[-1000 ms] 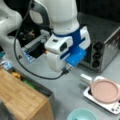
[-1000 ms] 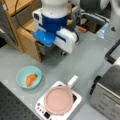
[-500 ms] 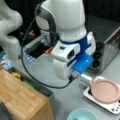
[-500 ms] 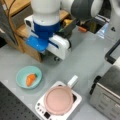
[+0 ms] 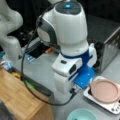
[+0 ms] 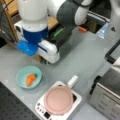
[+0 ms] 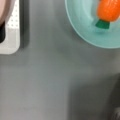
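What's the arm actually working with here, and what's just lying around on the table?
In hand:
- gripper, well above the grey table, close by the bowl in a front view
- carrot, lying in the bowl
- teal bowl

Lying about:
- pink pan on the white hob
- silver oven
- wooden box

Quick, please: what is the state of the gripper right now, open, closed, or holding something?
Gripper: open, holding nothing; the wrist view shows only the bowl with the carrot and the edge of the white hob with the pink pan.
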Tool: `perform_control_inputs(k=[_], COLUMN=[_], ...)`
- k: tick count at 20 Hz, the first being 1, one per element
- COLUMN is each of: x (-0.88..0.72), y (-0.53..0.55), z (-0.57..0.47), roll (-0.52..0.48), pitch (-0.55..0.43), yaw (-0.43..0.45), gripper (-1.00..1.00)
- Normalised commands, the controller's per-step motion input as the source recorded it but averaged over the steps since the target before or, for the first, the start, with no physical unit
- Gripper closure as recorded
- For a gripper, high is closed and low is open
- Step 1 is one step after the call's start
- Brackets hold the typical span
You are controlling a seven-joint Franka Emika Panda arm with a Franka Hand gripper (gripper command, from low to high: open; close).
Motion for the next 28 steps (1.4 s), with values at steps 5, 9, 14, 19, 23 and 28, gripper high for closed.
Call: perform_control_inputs(k=[5, 9, 14, 19, 23, 28], x=[0.36, 0.34, 0.32, 0.29, 0.28, 0.27], y=[-0.22, -0.32, -0.28, -0.25, -0.21, -0.17], z=[0.07, 0.00, 0.04, 0.02, 0.01, -0.02], roll=[0.107, 0.105, 0.115, 0.123, 0.142, 0.156], pitch=[0.168, 0.134, 0.118, 0.097, 0.071, 0.058], yaw=[0.025, 0.041, 0.052, 0.040, 0.043, 0.057], gripper=[-1.00, -1.00, -1.00, -1.00, -1.00, -1.00])
